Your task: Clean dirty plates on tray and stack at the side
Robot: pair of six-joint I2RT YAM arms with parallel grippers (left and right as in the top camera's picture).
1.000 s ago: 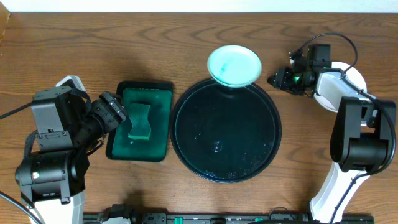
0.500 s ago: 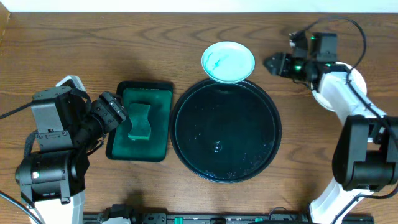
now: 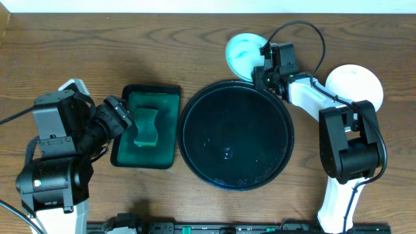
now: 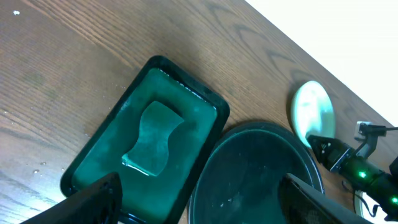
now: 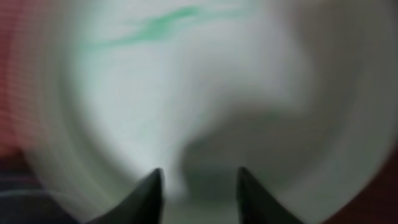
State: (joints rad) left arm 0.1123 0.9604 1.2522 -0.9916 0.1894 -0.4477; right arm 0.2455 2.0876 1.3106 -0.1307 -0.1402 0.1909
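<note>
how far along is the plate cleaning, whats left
Done: the large round black tray holds no plates, and a plain white plate sits at the right. In hand: the right end effector is at a teal-smeared white plate. Left: wiping and stacking it.

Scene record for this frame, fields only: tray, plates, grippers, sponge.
tray: black tray, no plates on it
smeared plate: smeared plate on the table, just past the tray's far rim, teal streak
white plate: white plate on the table, right of the tray
right gripper: right gripper at the smeared plate's right edge; wrist view blurred, grip unclear
left gripper: left gripper open, beside green tray
sponge: sponge in green tray
</note>
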